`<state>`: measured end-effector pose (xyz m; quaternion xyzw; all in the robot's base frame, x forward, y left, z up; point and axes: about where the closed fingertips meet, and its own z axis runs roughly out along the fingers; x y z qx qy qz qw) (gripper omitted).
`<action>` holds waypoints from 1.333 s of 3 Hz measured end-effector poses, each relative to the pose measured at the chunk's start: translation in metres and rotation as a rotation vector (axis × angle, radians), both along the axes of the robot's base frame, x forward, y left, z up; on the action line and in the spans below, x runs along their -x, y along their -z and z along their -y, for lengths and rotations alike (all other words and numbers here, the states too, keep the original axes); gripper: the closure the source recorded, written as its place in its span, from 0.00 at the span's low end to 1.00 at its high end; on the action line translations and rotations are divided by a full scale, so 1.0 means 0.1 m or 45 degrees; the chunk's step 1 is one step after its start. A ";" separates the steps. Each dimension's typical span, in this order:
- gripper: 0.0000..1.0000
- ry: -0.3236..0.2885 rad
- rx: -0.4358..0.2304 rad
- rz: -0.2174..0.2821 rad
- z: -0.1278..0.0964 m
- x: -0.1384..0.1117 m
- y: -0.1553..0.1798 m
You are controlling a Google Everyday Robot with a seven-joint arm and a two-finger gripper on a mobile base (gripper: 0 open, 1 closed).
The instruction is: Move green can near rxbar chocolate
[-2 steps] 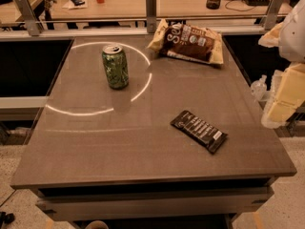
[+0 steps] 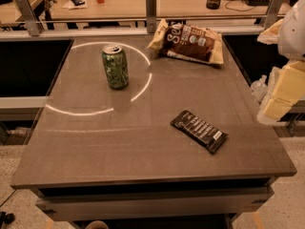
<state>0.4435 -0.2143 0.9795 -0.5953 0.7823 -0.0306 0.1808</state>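
Grey tabletop (image 2: 119, 147): mottled green aluminium can (image 2: 115, 67), upright, far-left corner; black-wrapped flat rxbar chocolate (image 2: 198, 130), near-right, diagonal; gripper (image 2: 282, 95) beyond right edge, fully open.

on table (image 2: 119, 144), green can (image 2: 115, 67) back left, rxbar chocolate (image 2: 198, 131) front right, jaws beyond right edge.
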 end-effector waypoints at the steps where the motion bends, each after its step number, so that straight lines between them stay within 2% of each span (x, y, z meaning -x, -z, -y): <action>1: 0.00 0.006 -0.112 0.102 -0.13 -0.28 -0.11; 2: 0.00 0.008 -0.285 0.232 -0.31 -0.67 -0.29; 3: 0.00 -0.060 -0.476 0.303 -0.64 -0.99 -0.50; 4: 0.00 -0.155 -0.682 0.246 -1.08 -1.19 -0.50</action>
